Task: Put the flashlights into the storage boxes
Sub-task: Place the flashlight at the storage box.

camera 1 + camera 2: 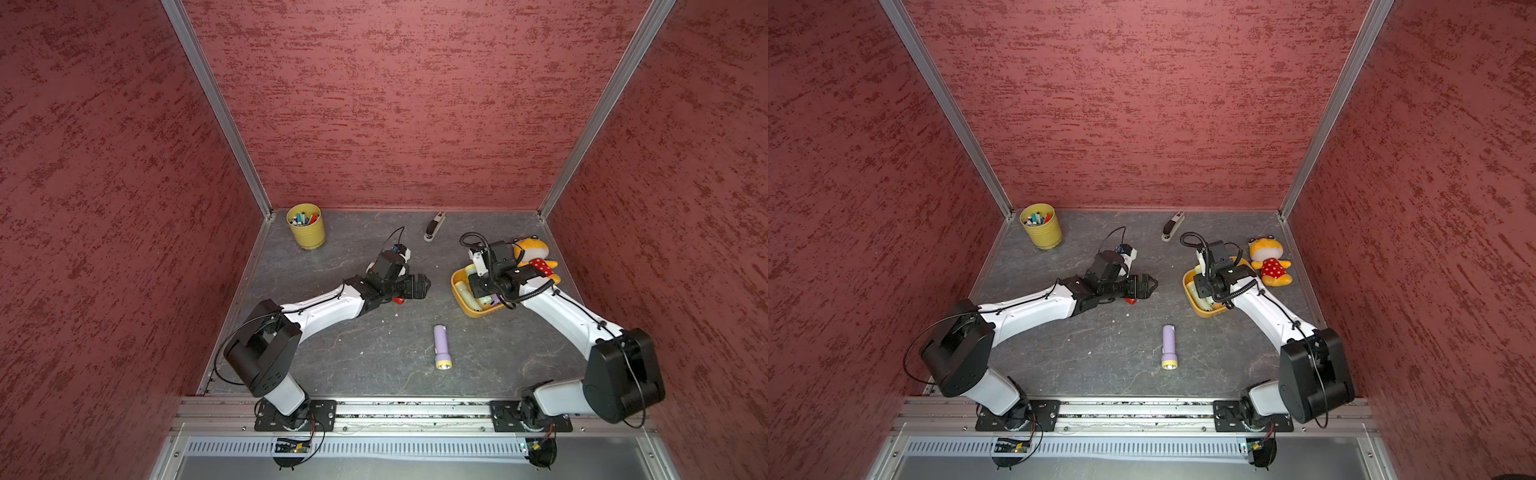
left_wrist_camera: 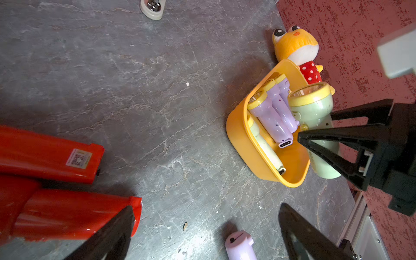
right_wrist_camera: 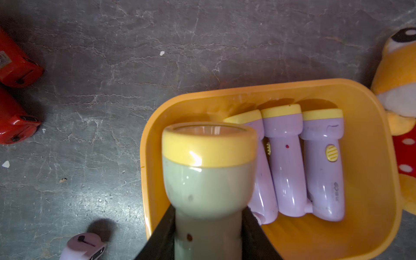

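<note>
My right gripper (image 3: 208,211) is shut on a pale green flashlight (image 3: 207,180) with a yellow head, held just above the orange-yellow storage box (image 3: 371,108). Three lilac flashlights (image 3: 286,157) lie side by side inside the box, and another pale green flashlight (image 2: 265,148) lies along its wall. One lilac flashlight (image 1: 441,347) lies alone on the table, nearer the front. My left gripper (image 2: 207,208) is open and holds nothing, low over the table centre (image 1: 422,284). Two red flashlights (image 2: 51,155) (image 2: 74,213) lie beside and partly under the left gripper.
A yellow ribbed cup (image 1: 306,226) of pens stands at the back left. A grey-and-white stapler (image 1: 434,226) lies at the back centre. An orange plush toy (image 1: 1268,262) lies against the box's far side, near the right wall.
</note>
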Controlling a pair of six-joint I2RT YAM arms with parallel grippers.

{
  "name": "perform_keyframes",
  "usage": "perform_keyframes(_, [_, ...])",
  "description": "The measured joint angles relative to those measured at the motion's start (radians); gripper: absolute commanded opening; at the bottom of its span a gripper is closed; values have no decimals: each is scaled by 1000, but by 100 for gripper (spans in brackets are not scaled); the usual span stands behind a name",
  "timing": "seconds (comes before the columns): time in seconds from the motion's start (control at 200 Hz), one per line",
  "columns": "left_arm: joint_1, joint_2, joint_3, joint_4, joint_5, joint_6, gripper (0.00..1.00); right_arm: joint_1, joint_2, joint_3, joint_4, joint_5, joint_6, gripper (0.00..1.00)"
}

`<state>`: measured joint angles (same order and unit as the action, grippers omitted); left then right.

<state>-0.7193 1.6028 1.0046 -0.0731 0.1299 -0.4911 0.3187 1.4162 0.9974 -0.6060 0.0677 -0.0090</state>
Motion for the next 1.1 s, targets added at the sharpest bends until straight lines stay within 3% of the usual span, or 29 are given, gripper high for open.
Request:
perform_keyframes(0.576, [0, 0, 0, 19, 1, 2, 100, 0, 24, 0, -29, -5, -42, 27])
perform_keyframes(1.097, [40, 0, -31, 45, 14, -40, 100, 0, 69, 4, -14, -87, -76, 27])
